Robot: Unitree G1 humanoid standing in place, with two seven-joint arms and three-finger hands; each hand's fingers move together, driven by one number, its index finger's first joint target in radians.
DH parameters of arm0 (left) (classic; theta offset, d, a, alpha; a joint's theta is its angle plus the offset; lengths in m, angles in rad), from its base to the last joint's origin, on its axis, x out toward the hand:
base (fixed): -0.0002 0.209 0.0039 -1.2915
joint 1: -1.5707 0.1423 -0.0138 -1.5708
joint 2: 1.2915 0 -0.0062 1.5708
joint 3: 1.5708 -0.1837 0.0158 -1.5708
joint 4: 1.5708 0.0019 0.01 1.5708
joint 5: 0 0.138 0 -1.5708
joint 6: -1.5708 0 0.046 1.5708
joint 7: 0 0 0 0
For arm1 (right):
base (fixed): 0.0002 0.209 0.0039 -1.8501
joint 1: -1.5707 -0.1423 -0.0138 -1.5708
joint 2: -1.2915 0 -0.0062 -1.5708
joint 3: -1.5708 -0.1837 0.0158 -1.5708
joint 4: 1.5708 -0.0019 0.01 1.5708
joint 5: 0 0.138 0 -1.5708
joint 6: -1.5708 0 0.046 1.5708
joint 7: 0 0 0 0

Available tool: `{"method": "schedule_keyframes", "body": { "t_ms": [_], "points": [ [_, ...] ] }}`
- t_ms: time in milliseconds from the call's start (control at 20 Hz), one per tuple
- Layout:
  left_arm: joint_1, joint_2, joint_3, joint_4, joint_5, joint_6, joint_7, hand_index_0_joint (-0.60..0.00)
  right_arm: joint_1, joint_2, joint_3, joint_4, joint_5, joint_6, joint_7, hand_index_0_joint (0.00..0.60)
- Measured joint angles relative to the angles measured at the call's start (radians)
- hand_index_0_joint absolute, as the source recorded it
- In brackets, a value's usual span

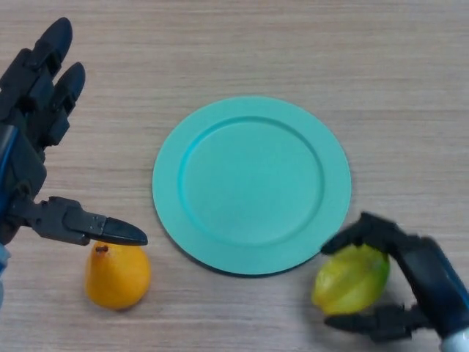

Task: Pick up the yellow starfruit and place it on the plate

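- Starfruit (352,279), yellow-green, is being lifted off the wooden table (293,44) just beside the teal plate's (253,121) lower right rim, with the right hand (418,282) curled around it.
- Risk: the waxy, ridged fruit may slip out of that grasp while being lifted, or it may land on the rim and roll off.
- The left hand (37,147) is open, its thumb above an orange pear (117,275).
- Count: one starfruit, one pear, one plate, two hands.

both the left hand (33,110) and right hand (421,282) are matte black, with thick, blocky, tapered fingers.
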Motion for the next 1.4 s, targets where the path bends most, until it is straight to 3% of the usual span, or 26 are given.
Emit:
{"method": "schedule_keyframes", "body": {
  "t_ms": [100, 300, 650, 700, 750, 800, 850, 900, 950, 1200, 1300, 1400],
  "points": [
    [-0.014, 0.003, 0.001, 0.0, -0.004, 0.006, 0.0, 0.0, -0.085, 0.001, 0.002, -0.033, 0.069, 0.06, 0.042, 0.6],
    [-0.036, 0.008, 0.004, -0.002, -0.038, 0.01, 0.02, 0.0, -0.272, 0.016, 0.022, 0.054, 0.078, 0.075, 0.055, 0.6],
    [-0.034, 0.007, 0.0, -0.026, -0.042, 0.036, 0.032, 0.0, -0.451, 0.022, 0.232, 0.343, 0.077, 0.05, -0.021, 0.6],
    [-0.035, 0.007, 0.0, -0.034, -0.043, 0.048, 0.032, 0.0, -0.456, 0.022, 0.242, 0.355, 0.077, 0.045, -0.026, 0.55],
    [-0.035, 0.008, 0.0, -0.04, -0.043, 0.052, 0.032, 0.0, -0.46, 0.022, 0.241, 0.371, 0.077, 0.03, -0.028, 0.45],
    [-0.035, 0.008, 0.0, -0.046, -0.043, 0.052, 0.032, 0.0, -0.461, 0.022, 0.242, 0.382, 0.075, 0.029, -0.041, 0.301],
    [-0.034, 0.008, 0.0, -0.046, -0.043, 0.052, 0.032, 0.0, -0.466, 0.022, 0.242, 0.393, 0.05, 0.027, -0.051, 0.201],
    [-0.032, 0.008, 0.001, -0.05, -0.042, 0.052, 0.032, 0.0, -0.483, 0.022, 0.242, 0.428, 0.007, 0.016, -0.06, 0.058],
    [-0.026, 0.008, 0.002, -0.06, -0.043, 0.053, 0.032, 0.0, -0.496, 0.022, 0.242, 0.447, -0.01, 0.013, -0.061, 0.0],
    [-0.012, 0.008, 0.013, -0.09, -0.08, 0.063, 0.032, 0.0, -0.526, 0.022, 0.226, 0.385, 0.003, 0.015, -0.073, 0.0],
    [0.005, 0.008, 0.014, -0.099, -0.08, 0.092, 0.03, 0.0, -0.494, 0.023, 0.189, 0.278, 0.084, 0.062, -0.073, 0.0],
    [0.01, 0.008, 0.03, -0.099, -0.08, 0.104, 0.022, 0.0, -0.457, 0.023, 0.132, 0.162, 0.089, 0.129, -0.071, 0.0]
  ]
}}
